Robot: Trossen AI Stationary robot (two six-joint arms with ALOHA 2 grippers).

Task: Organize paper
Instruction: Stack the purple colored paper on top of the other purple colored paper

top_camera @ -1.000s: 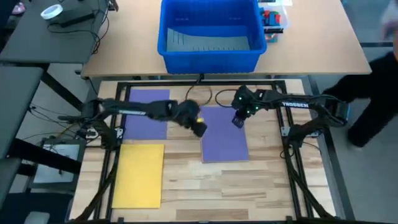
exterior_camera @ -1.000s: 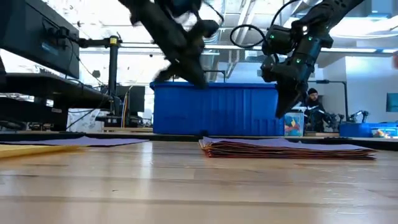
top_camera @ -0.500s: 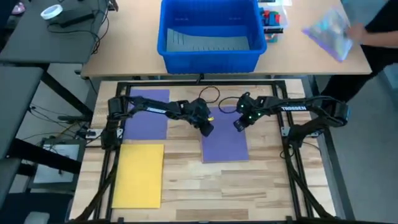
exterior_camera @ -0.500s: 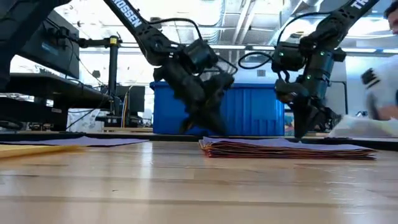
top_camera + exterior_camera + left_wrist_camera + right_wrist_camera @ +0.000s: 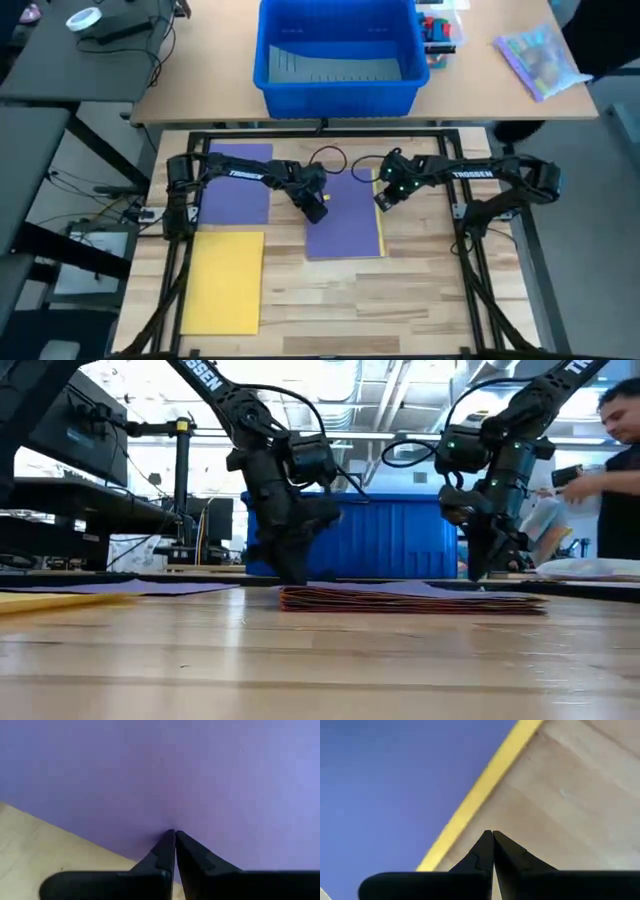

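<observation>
Purple tops the middle stack (image 5: pixel 344 220) on the wooden counter (image 5: pixel 420 290), with a yellow sheet's edge (image 5: pixel 381 215) showing along its right side. 2 sheets already lie sorted at the left: a purple sheet (image 5: pixel 235 185) and a yellow sheet (image 5: pixel 222 280). Most of the stack looks left to sort. The left end effector (image 5: pixel 318 208), fingers pressed together, bears on the top sheet; the right end effector (image 5: pixel 383 199), also pressed together, sits at the stack's right edge. Since 0.5 s ago, the purple top has slid left, uncovering the yellow edge.

Bare table (image 5: pixel 440 290) lies open beside the yellow sheet (image 5: pixel 222 280); both claws crowd the purple-topped stack (image 5: pixel 345 225).
</observation>
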